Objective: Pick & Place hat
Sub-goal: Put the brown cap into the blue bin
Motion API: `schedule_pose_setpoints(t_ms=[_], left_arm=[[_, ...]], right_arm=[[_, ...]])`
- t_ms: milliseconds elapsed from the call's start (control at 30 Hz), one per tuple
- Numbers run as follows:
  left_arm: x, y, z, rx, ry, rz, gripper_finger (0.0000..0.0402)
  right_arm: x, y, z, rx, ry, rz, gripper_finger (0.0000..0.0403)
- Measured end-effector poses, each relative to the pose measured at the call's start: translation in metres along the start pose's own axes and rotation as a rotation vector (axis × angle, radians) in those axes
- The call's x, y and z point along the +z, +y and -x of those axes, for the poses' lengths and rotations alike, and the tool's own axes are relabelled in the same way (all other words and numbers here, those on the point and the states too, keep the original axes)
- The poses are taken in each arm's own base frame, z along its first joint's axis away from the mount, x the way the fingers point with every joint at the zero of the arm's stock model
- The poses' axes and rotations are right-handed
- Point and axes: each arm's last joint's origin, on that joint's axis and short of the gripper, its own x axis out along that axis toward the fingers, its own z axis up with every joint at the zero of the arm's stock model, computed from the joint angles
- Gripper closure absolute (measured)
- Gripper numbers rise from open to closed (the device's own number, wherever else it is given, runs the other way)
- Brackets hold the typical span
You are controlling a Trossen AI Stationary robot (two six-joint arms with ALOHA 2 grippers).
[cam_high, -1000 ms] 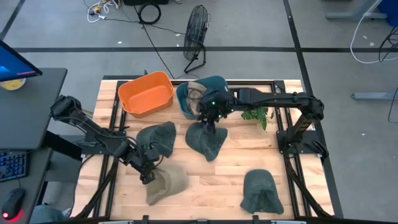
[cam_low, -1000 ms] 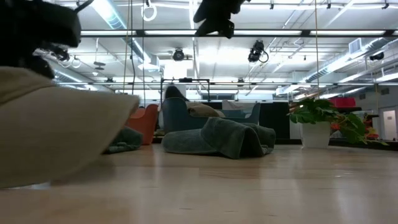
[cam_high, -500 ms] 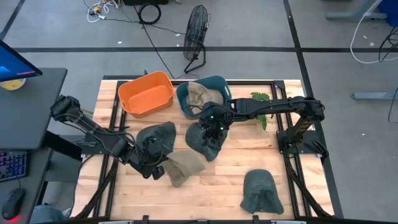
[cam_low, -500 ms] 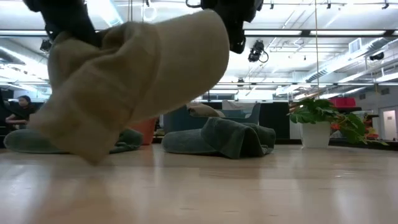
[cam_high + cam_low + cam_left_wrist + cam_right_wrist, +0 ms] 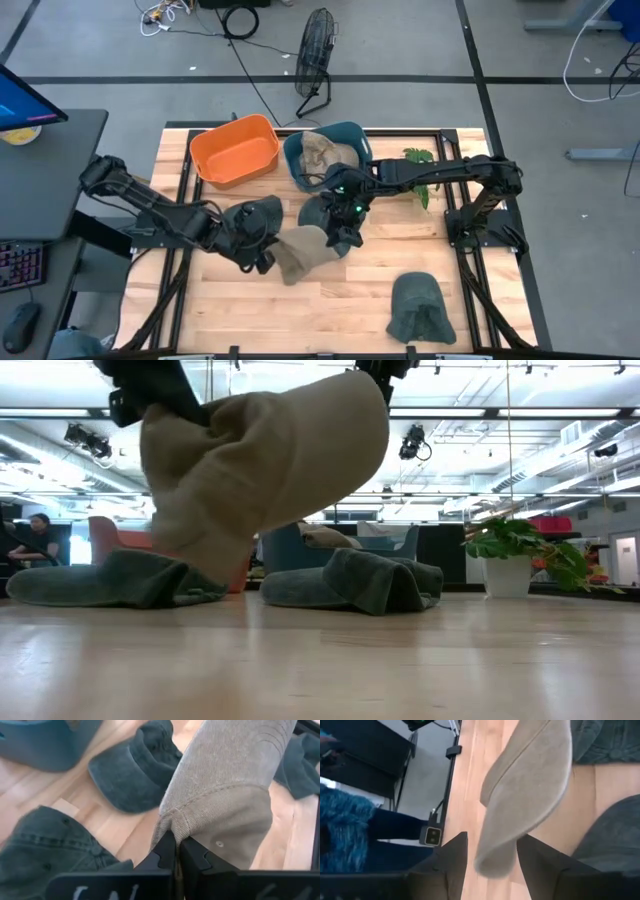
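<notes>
Near the middle of the tabletop (image 5: 400,262), my left pincer (image 5: 268,257) is clamped tight on the edge of the tan hat (image 5: 303,251); in the left wrist view I see both dark fingers (image 5: 162,851) pressed together with the tan fabric (image 5: 225,795) pinched between them. The hat hangs lifted off the wood, and in the low view it (image 5: 265,460) droops clear above the surface. My right pincer (image 5: 345,235) sits just beside the far end of the same hat, over a dark green hat (image 5: 325,212). In the right wrist view its fingers (image 5: 452,855) stand spread apart, with the tan brim (image 5: 530,795) hanging between them, touching neither that I can see. Around the left pincer, a second dark green hat (image 5: 252,218) lies on the wood just beside the arm, and in the left wrist view I see green hats (image 5: 135,772) lying flat below the lifted one. Farther back, the blue bin (image 5: 325,152) holds another tan hat (image 5: 318,152), and the orange bin (image 5: 236,150) stands next to it on the left. A small potted plant (image 5: 415,175) stands near the right arm. A third dark green hat (image 5: 420,308) lies alone at the front right, well apart from both arms.
</notes>
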Motion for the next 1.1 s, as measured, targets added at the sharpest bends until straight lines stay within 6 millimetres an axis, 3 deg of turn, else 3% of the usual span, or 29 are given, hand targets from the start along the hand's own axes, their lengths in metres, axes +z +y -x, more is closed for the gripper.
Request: schedule_pose_setpoints(t_ms=[467, 633, 833, 1100], left_arm=[[0.027, -0.001, 0.011, 0.058, -0.109, 0.015, 0.0394], [0.034, 0.002, 0.018, 0.104, -0.118, 0.014, 0.0383], [0.039, 0.006, 0.016, 0.114, -0.107, 0.020, 0.0374], [0.051, 0.019, 0.008, 0.165, -0.112, 0.033, 0.0304]], right_arm=[[0.007, -0.011, 0.007, -0.036, -0.058, -0.025, 0.0238], [0.009, -0.020, 0.014, -0.054, -0.079, -0.070, 0.0285], [0.012, -0.036, 0.025, -0.081, -0.105, -0.085, 0.0383], [0.014, -0.061, 0.046, -0.064, -0.146, -0.158, 0.0394]])
